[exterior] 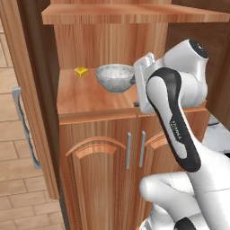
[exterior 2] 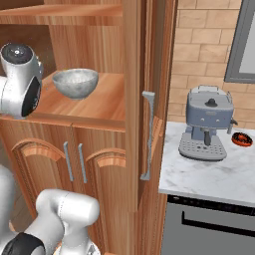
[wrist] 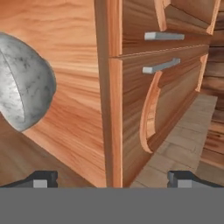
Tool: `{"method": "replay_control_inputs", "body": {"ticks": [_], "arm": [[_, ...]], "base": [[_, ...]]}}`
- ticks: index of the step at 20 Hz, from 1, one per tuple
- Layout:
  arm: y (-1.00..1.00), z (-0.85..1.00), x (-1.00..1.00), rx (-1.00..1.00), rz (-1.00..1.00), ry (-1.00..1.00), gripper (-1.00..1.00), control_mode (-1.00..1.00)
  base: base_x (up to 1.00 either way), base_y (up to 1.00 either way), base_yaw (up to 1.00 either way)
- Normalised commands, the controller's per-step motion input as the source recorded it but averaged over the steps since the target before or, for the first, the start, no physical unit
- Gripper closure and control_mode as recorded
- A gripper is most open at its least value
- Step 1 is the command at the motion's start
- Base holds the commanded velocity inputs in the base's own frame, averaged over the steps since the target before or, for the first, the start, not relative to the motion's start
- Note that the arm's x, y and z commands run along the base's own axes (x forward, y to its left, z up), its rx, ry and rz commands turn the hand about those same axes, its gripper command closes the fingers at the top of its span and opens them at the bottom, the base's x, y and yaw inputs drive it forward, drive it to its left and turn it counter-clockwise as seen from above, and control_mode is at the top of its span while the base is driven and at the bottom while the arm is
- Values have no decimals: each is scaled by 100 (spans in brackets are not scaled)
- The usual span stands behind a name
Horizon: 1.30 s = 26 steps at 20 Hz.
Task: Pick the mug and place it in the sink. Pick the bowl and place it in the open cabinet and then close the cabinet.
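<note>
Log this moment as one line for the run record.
bowl: on cabinet shelf, upright | gripper: open, empty, beside bowl | cabinet door: open | left to do: close door

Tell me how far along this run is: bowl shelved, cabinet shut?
Done: the bowl sits upright on the cabinet shelf, free of the gripper. In hand: nothing; the jaws stand open beside the shelf edge. Left: closing the cabinet, whose doors are open on both sides. The mug and sink step cannot be judged from these views.
</note>
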Motion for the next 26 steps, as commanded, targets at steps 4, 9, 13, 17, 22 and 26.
{"method": "replay_control_inputs", "body": {"ticks": [4, 9, 13, 17, 22, 26], "arm": [[-16, 10, -100, -1, 7, -15, -100, -100], [-1, 0, -99, -3, 2, -10, -100, -100], [-11, 4, -88, -1, -3, -12, -100, -100], [-3, 2, -56, 0, -4, -6, -100, -100], [-35, 0, -11, 0, 0, 0, -100, -100], [-41, 3, 0, 0, 0, -4, -100, -100]], "base": [[0, 0, 0], [0, 0, 0], [0, 0, 0], [0, 0, 0], [0, 0, 0], [0, 0, 0]]}}
